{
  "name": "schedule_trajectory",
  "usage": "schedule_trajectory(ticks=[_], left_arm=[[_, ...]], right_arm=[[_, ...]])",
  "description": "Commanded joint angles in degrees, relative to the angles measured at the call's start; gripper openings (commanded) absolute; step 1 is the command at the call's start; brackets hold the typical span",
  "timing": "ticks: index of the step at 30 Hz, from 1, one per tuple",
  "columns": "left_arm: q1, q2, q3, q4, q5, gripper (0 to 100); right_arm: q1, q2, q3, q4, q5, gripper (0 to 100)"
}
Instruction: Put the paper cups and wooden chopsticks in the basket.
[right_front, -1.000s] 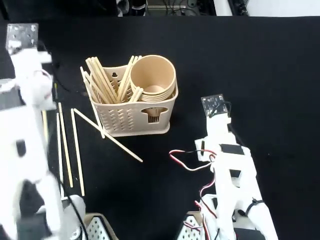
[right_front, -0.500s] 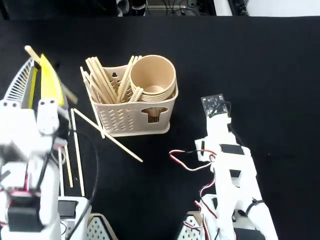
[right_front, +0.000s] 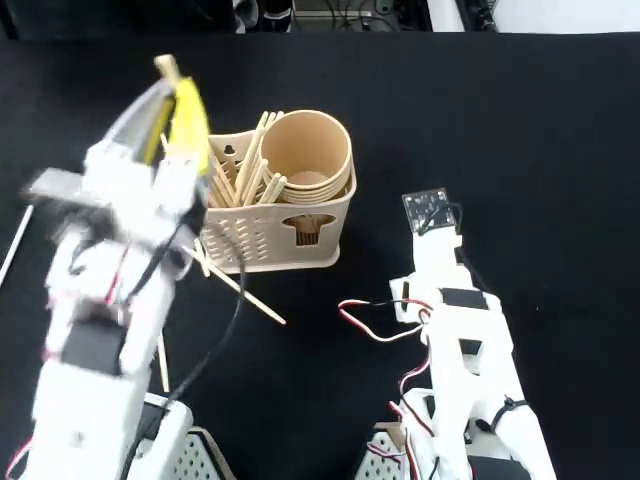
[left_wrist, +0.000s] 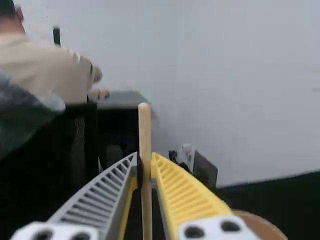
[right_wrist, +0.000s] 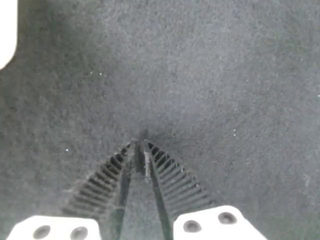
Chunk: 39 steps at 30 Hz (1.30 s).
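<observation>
A cream basket (right_front: 268, 232) stands mid-table, holding stacked paper cups (right_front: 307, 152) and several wooden chopsticks (right_front: 240, 165). Raised just left of the basket, my left gripper (right_front: 163, 98) is shut on one chopstick (right_front: 166, 68) whose tip pokes up past the fingers. In the left wrist view that chopstick (left_wrist: 145, 145) stands upright between the grey and yellow fingers of the gripper (left_wrist: 143, 167), with a cup rim (left_wrist: 260, 226) at the corner. The right arm (right_front: 455, 310) rests folded at the front right. Its gripper (right_wrist: 139, 159) is shut on nothing, just over the black cloth.
One loose chopstick (right_front: 248, 292) lies slanted on the cloth in front of the basket. Another (right_front: 12, 250) lies at the left edge, and a third (right_front: 161, 362) shows beside the left arm. Black cloth (right_front: 500, 130) covers the table.
My left arm has lifted a chopstick from the left side of the table and swung right to the basket's left edge. The right arm has kept still.
</observation>
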Motion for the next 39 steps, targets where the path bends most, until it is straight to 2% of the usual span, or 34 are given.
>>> schedule_trajectory(ticks=[1,6,8,13,18,27,30,39], left_arm=[[0.6,2.5,-0.5,-1.1,0.6,3],[0.9,0.9,0.0,2.3,0.6,3],[0.9,-0.4,-1.2,7.5,0.6,5],[0.1,-1.8,-10.3,25.1,4.5,20],[-5.2,4.8,-26.1,43.4,4.3,20],[-23.3,33.4,-52.5,71.2,4.2,21],[-27.9,42.1,-55.4,75.6,3.5,25],[-34.2,63.6,-53.4,79.0,-10.7,25]], right_arm=[[-0.3,-0.2,-0.5,0.4,0.4,1.2],[-0.3,-0.2,-0.5,0.4,0.4,1.2],[-0.3,-0.2,-0.5,0.4,0.4,1.2],[-0.3,-0.2,-0.5,0.4,0.4,1.2],[-0.3,-0.2,-0.5,0.4,0.4,1.2],[-0.3,-0.2,-0.5,0.4,0.4,1.2],[-0.3,-0.2,-0.5,0.4,0.4,1.2],[-0.3,-0.2,-0.5,0.4,0.4,1.2]])
